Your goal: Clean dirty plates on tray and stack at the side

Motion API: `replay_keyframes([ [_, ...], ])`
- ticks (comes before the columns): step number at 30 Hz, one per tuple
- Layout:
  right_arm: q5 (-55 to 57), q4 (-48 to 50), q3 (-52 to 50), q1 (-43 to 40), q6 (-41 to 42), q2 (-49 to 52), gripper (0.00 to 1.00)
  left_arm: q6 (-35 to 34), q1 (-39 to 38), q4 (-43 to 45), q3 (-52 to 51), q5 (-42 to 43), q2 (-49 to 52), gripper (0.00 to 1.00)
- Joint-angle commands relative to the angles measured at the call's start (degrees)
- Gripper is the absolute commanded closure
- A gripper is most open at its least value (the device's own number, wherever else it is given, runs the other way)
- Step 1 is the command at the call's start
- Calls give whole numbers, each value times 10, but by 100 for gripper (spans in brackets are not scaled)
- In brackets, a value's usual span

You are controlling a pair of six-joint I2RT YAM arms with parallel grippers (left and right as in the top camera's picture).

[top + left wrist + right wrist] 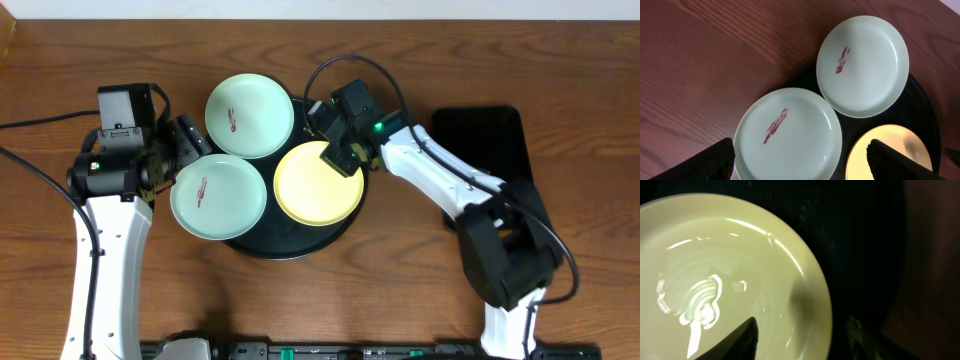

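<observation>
Tray (290,246), glossy black and round, on tabletop (400,300), holds all three plates: far mint-green plate (250,115) and near mint-green plate (218,197), both with a red smear, plus yellow plate (312,192). Left gripper (197,143) at tray's left edge, fingers (710,162) spread wide, framing near mint-green plate, holding nothing. Right gripper (342,160) over yellow plate's far rim, fingers (735,340) apart, straddling the rim, gap visible. Rectangular black tray (480,140) lies to the right.

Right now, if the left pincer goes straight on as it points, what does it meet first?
Likely the nearer smeared mint-green plate, straight ahead of the left pincer; depth is unclear.
</observation>
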Motion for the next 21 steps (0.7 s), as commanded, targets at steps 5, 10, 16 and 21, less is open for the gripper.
replay_keyframes([
  [5, -1, 26, -1, 1, -11, 70, 44, -3, 3, -2, 10, -1, -8, 14],
  [10, -7, 32, 0, 1, -11, 79, 57, -3, 3, -2, 10, -1, -8, 14],
  [16, -48, 31, 0, 2, -11, 58, 99, -3, 3, -2, 10, -1, -8, 14],
  [21, -42, 31, 0, 2, -11, 8, 99, -3, 3, -2, 10, -1, -8, 14],
])
